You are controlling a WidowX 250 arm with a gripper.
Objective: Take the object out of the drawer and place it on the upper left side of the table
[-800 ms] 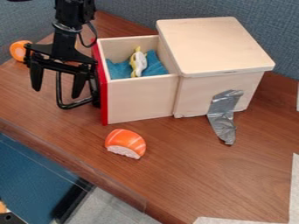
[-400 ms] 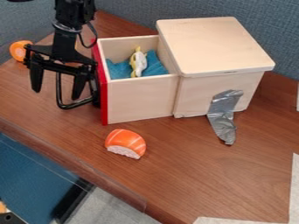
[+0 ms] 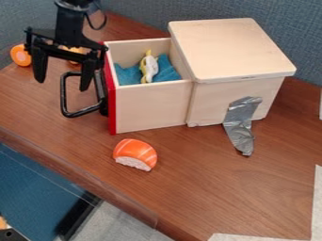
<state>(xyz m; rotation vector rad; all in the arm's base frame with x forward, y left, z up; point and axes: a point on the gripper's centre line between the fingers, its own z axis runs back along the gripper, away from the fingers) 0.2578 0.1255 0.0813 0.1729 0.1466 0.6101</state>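
Hanging open and empty beside the drawer (image 3: 151,106), the black gripper (image 3: 63,85) appears ready for the pickup stage — it must next clear the red front (image 3: 111,106) and descend to the yellow-and-white toy (image 3: 149,68) on blue cloth (image 3: 128,75) inside. Blue-gray partitions (image 3: 138,14) back the brown table (image 3: 207,188).

Bright, soft indoor light, mostly from above: the wooden box's (image 3: 229,47) top is palest, its front side a bit dimmer. Brown table (image 3: 252,188) is darker right behind box & along its R side, lighter w/ faint sheen out in front of it. Soft shade inside drawer (image 3: 151,106), L of box. Small glints on silver tape (image 3: 242,122) at box front
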